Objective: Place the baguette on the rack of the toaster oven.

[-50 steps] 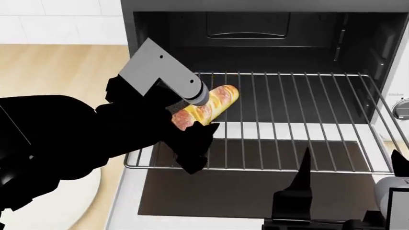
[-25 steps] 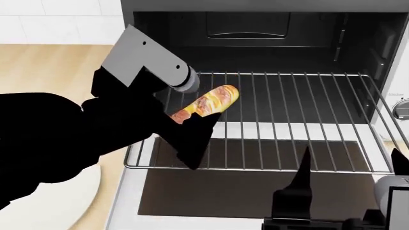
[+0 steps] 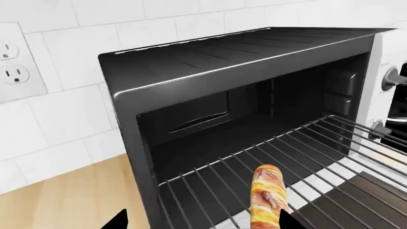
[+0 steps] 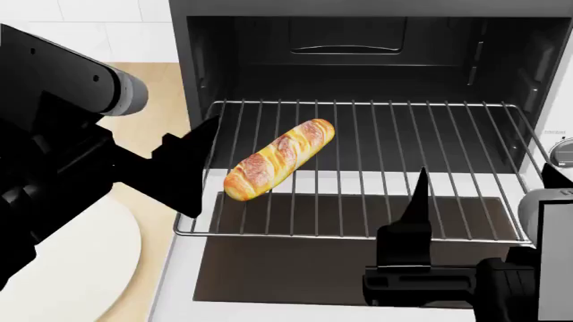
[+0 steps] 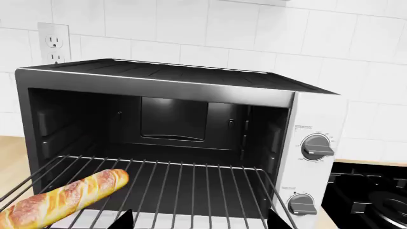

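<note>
White tile wall, wooden worktop [image 4: 152, 87]. Toaster oven [image 5: 190, 95] open, rack [image 4: 430, 168] pulled out. Baguette [image 4: 278, 159] now lying diagonally on rack's left half, let go. Left gripper [image 4: 192, 168] released, backed off left; placement looks done. Right gripper [image 4: 417, 221] fingers: cannot tell.

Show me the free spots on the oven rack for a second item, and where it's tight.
The rack is bare from the baguette across to its right frame, front rail to back. Left of the baguette only a narrow strip remains, with the left gripper at that edge. The right gripper stands before the front rail, narrowing that approach.
</note>
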You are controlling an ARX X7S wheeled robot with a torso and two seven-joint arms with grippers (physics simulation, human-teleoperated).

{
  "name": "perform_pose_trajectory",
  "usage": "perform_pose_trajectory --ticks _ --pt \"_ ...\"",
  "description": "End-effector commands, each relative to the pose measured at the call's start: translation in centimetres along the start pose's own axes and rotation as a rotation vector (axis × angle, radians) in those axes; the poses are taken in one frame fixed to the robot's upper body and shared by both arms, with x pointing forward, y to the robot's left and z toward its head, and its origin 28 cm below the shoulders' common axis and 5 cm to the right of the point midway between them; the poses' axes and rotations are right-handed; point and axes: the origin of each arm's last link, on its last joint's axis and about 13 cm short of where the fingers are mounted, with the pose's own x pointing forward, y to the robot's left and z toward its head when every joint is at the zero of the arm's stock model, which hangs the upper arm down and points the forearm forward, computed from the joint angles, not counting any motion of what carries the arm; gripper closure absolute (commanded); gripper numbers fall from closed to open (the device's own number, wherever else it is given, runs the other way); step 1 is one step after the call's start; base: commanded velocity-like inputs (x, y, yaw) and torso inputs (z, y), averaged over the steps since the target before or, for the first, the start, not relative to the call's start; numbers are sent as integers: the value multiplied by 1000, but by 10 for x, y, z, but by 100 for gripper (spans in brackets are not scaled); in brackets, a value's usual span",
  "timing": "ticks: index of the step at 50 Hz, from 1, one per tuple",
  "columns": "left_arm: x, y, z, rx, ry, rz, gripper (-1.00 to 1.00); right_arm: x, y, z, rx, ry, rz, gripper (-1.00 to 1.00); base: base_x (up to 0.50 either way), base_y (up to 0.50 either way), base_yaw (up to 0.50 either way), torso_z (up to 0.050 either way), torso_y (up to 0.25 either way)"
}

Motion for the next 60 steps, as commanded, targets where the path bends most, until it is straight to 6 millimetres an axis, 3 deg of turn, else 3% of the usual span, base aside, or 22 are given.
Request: perform_pose_trajectory --ticks 1,4,18,25,30,41,47,60 --pt "-20 10 3 -24 -84 125 -100 20 -1 15 -17 -57 59 -100 0 0 0 0 0" --pt "-22 11 -5 -12 -56 142 -100 26 -6 14 -26 -57 41 -100 0 0 0 0 0" --pt "-37 20 0 26 -57 213 -100 42 -18 25 -53 -107 93 -100 0 0 0 0 0" --pt "-31 24 27 68 -89 211 -100 47 -24 51 -109 -104 112 -100 0 0 0 0 0" --pt "-34 26 35 88 -90 210 -100 51 -25 52 -101 -112 117 -100 0 0 0 0 0" --pt "-42 23 58 114 -144 225 -100 37 -33 76 -126 -171 88 -100 0 0 0 0 0" --pt "-54 24 71 126 -185 242 -100 25 -39 101 -140 -242 54 -100 0 0 0 0 0" --pt "-78 17 89 170 -263 253 -100 12 -41 125 -167 -350 20 -100 0 0 0 0 0"
